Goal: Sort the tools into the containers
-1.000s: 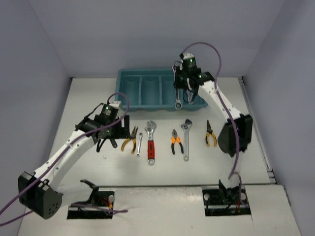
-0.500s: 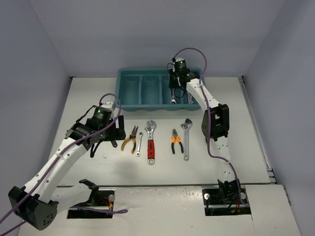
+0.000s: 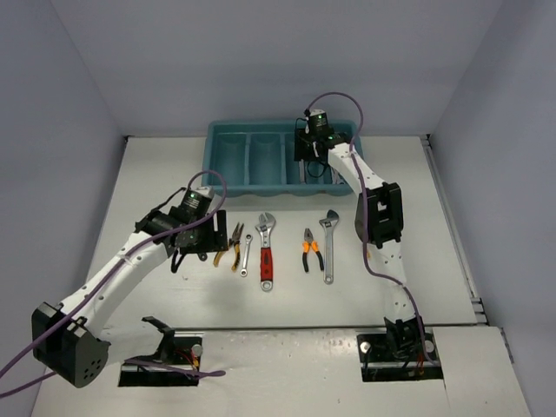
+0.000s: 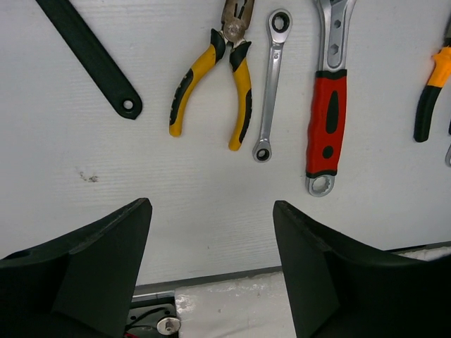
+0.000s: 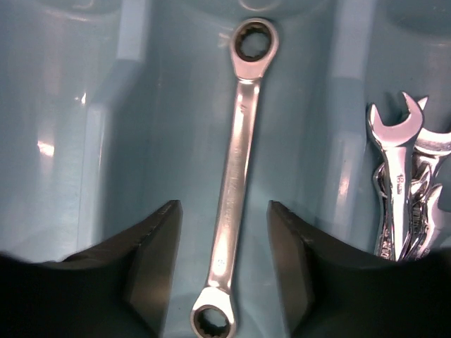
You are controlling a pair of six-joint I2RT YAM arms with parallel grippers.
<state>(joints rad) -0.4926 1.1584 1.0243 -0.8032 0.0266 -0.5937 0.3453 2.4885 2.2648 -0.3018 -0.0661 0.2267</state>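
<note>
Five tools lie in a loose row across the middle of the top view, on the white table (image 3: pixel 417 217): yellow-handled pliers (image 3: pixel 229 248), a short spanner (image 3: pixel 246 255), a red-handled adjustable wrench (image 3: pixel 266 254), orange-handled pliers (image 3: pixel 312 250) and a silver adjustable wrench (image 3: pixel 328 247). Above them, at the table's far side, sits the teal tray (image 3: pixel 252 186). The right gripper (image 3: pixel 313 168) hangs down into its right half, and the left gripper (image 3: pixel 189 254) hangs low just left of the yellow-handled pliers. In the left wrist view two black fingers (image 4: pixel 99 271) fill the lower corners, spread wide with only bare table between them. The yellow-handled pliers, short spanner and red-handled adjustable wrench lie along the top of the frame, and a black handle (image 4: pixel 88 53) slants across the upper left. In the right wrist view a double-ring spanner (image 5: pixel 238 169) lies flat on the floor of one teal compartment, running up the centre of the frame. The fingers (image 5: pixel 151 267) stand apart on either side of its lower end, a gap showing on each side, gripping nothing. A bundle of open-ended spanners (image 5: pixel 398 204) rests in the neighbouring compartment at the right edge.
</note>
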